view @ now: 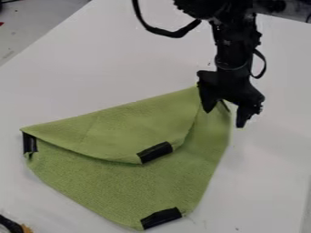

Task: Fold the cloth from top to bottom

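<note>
Camera view: the cloth (115, 182) lies on the table (261, 191), its flap (115, 129) short of its near edge, the gripper (224, 119) spread open at its far right corner; folding looks partway, next calling for drawing the flap nearer.

Moderate, diffuse light, pale tabletop (91, 82) fairly evenly lit, thin soft shadow beneath the folded cloth (121, 132)

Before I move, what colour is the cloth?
The cloth is yellowish green, seen best in the camera view.
</note>
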{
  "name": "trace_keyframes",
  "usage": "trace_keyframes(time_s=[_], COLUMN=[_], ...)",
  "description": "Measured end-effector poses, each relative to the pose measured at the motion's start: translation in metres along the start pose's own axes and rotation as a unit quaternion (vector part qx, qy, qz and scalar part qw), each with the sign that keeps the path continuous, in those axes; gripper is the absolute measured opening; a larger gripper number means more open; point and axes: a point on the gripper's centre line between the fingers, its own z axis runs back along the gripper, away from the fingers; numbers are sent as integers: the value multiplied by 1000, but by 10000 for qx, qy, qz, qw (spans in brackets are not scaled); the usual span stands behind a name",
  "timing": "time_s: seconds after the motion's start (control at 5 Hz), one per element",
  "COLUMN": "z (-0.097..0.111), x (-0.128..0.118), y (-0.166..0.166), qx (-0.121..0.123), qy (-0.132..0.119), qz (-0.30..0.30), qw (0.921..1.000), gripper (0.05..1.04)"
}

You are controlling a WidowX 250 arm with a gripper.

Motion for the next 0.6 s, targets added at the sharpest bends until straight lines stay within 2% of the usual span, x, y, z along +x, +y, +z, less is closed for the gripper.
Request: trace_keyframes(time_s=[0.2,0.4,0.6], z=[12,1,-20], x=[16,27,31], y=[2,6,20], qx=[75,7,-158], qy=[10,52,100], qz=[-3,-133,-14], qw=[10000,9999,9998], gripper=[1001,1001,1001])
